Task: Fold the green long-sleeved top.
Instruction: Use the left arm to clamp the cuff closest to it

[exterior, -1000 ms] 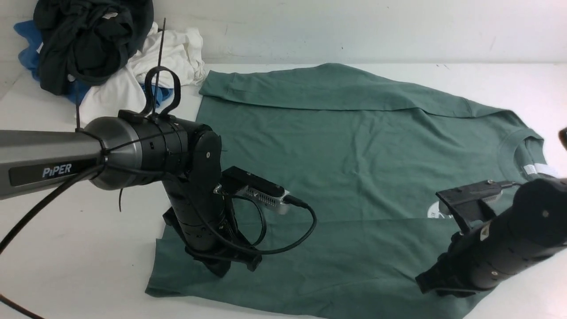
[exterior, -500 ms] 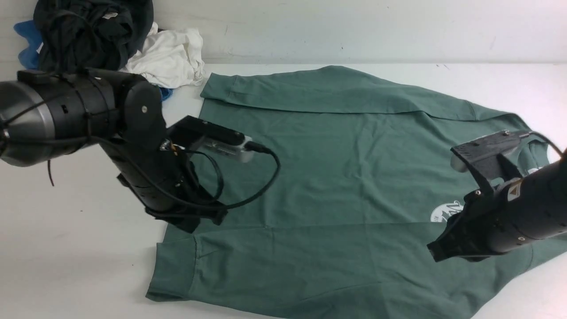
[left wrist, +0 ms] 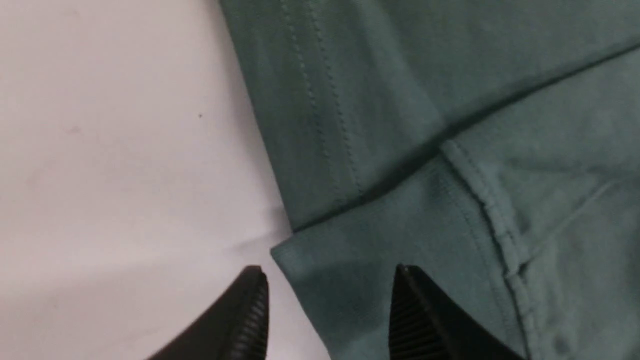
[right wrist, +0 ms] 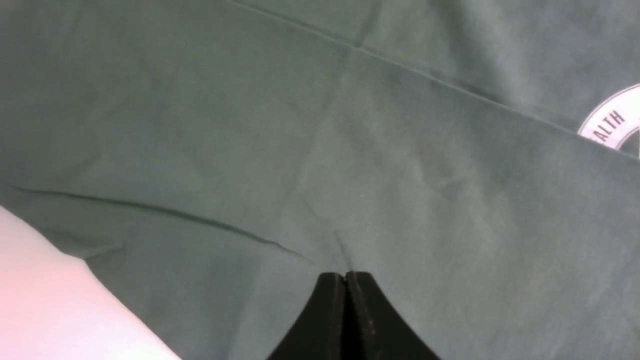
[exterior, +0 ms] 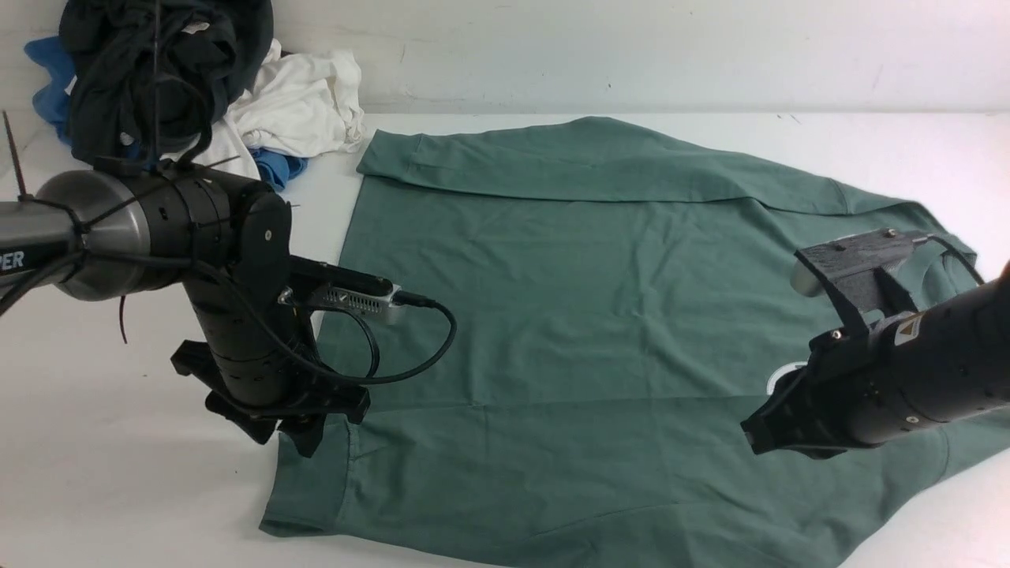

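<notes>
Beneath the open left end effector (left wrist: 330, 295), green long-sleeved top (left wrist: 400, 250)

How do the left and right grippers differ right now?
The left gripper is open, while the right gripper is shut.
The left gripper is over the cuff end of the near sleeve, by the garment's edge; the right gripper is over that folded-in side nearer the round white logo.
Both are black, and neither has cloth between its fingers.

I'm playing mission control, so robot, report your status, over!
Left hand open above the cuff; right hand shut, empty. Green top spread out, sleeves folded inward. Nothing seen lying on it.
</notes>
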`<action>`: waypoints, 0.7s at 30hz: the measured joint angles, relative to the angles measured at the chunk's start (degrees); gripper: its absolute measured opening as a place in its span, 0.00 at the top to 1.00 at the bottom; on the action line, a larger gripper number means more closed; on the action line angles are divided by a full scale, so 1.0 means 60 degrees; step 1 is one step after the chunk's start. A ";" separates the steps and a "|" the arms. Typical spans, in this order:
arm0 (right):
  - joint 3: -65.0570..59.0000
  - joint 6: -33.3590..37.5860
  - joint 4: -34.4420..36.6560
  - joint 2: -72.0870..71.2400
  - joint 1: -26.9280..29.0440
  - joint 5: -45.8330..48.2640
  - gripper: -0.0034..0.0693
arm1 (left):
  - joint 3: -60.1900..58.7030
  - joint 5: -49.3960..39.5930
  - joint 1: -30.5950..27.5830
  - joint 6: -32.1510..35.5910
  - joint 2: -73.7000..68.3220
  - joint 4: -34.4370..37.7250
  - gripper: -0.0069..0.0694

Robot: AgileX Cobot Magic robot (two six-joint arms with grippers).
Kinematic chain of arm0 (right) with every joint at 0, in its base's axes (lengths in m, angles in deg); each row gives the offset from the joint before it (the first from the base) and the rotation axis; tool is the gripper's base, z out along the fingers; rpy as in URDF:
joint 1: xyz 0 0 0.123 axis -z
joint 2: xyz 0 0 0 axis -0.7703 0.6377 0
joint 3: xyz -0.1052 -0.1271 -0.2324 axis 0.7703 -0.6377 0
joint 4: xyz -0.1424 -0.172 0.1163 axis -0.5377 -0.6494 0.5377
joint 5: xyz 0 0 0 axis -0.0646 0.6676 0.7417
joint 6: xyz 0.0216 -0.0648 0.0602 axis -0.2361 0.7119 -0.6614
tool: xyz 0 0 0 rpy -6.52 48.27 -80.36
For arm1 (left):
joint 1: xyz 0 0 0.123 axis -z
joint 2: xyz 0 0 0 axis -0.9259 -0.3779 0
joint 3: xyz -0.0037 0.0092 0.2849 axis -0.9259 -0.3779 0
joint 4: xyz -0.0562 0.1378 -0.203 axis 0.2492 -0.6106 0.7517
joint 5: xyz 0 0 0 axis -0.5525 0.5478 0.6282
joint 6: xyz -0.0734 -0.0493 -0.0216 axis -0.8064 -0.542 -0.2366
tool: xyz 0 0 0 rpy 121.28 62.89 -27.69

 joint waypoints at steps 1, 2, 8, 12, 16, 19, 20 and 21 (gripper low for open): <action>0.0000 0.0010 0.0045 0.0000 0.0000 0.0000 0.97 | 0.0000 0.0028 0.0000 -0.0022 -0.0020 -0.0073 0.55; 0.0000 0.0034 0.0059 0.0000 0.0000 0.0000 0.97 | 0.0000 0.0040 0.0000 -0.0052 -0.0043 -0.0073 0.59; 0.0000 0.0066 0.0067 0.0000 0.0000 0.0000 0.97 | 0.0000 0.0073 0.0000 -0.0051 -0.0046 -0.0073 0.87; 0.0000 0.0069 0.0067 0.0000 0.0000 0.0000 0.97 | 0.0000 0.0023 0.0000 -0.0051 -0.0046 -0.0073 0.91; 0.0000 0.0077 0.0067 0.0000 0.0000 0.0000 0.97 | 0.0000 -0.0343 -0.0064 0.0080 0.0088 0.0141 0.92; 0.0000 0.0077 0.0067 0.0000 0.0000 0.0000 0.97 | 0.0000 -0.0347 -0.0208 0.0231 0.0089 0.0278 0.89; 0.0000 0.0077 0.0067 0.0000 0.0000 0.0000 0.97 | 0.0000 -0.0309 -0.0320 0.0324 0.0069 0.0405 0.86; 0.0000 0.0077 0.0067 0.0000 0.0000 0.0000 0.97 | 0.0000 -0.0237 -0.0401 0.0449 0.0024 0.0550 0.83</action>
